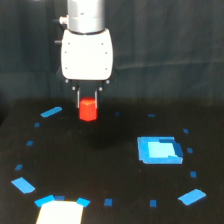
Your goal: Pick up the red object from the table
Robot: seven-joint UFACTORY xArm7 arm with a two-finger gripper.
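The red object (88,111) is a small red-orange upright cylinder in the upper left of the exterior view. My gripper (88,104) hangs straight down from the white wrist housing (86,54). Its two thin dark fingers (79,100) press against the cylinder's left and right sides, shut on its upper half. The cylinder's lower half shows below the fingertips. Whether its base touches the black table (100,165) or hangs just above it, I cannot tell.
A flat blue square patch (159,149) lies to the exterior view's right of the gripper. A white patch (59,212) sits at the bottom edge. Small blue tape marks ring the table, such as one (51,111) just left of the cylinder.
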